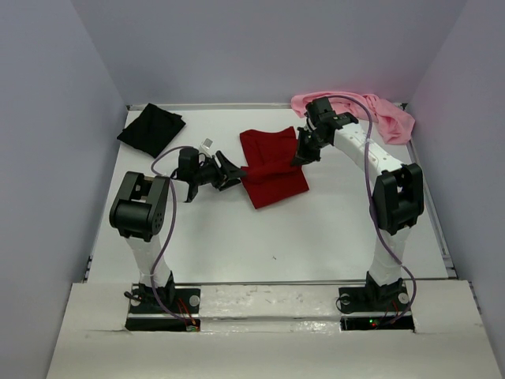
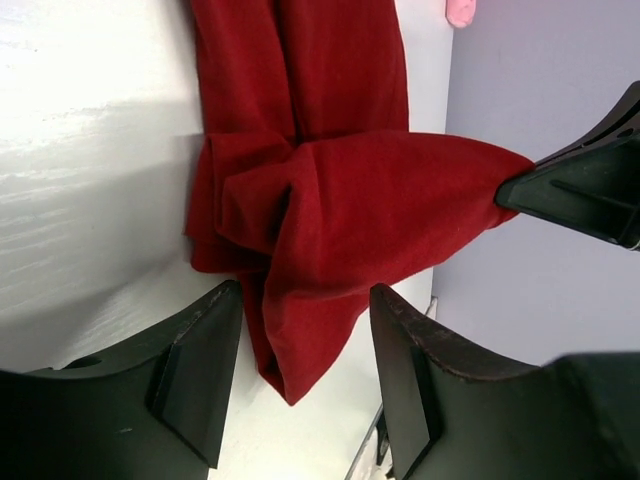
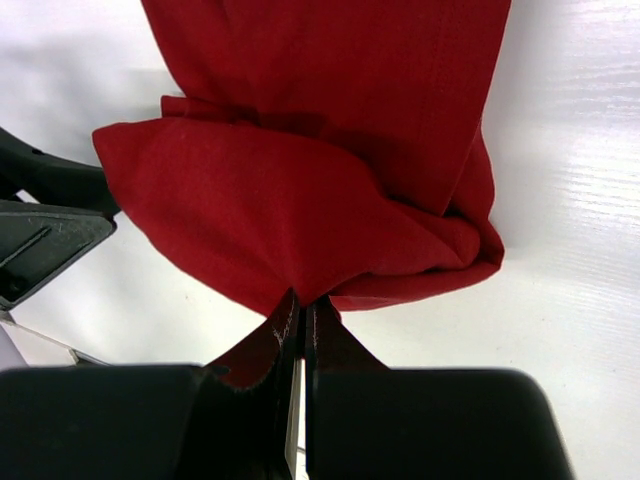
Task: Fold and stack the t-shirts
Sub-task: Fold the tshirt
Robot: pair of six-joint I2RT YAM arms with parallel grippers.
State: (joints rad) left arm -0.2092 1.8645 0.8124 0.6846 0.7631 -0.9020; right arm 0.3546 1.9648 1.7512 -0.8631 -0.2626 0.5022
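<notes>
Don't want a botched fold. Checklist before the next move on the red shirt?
1. Right pincer shut on dark red shirt: ok.
2. Left pincer open, cloth corner between its jaws: ok.
3. Left grip closed on cloth: not ok.
4. Black shirt apart from both arms: ok.
5. Pink shirt folded: not ok, bunched at far right.
6. Layers pinched by right pincer: cannot tell.

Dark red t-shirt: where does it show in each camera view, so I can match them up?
Top external: the dark red t-shirt lies mid-table, between the two arms.
Left wrist: the dark red t-shirt fills the upper middle, drooping between that camera's own fingers.
Right wrist: the dark red t-shirt fills the upper half.
Shared landmark: the right gripper shut on its edge, at right and at bottom centre.
</notes>
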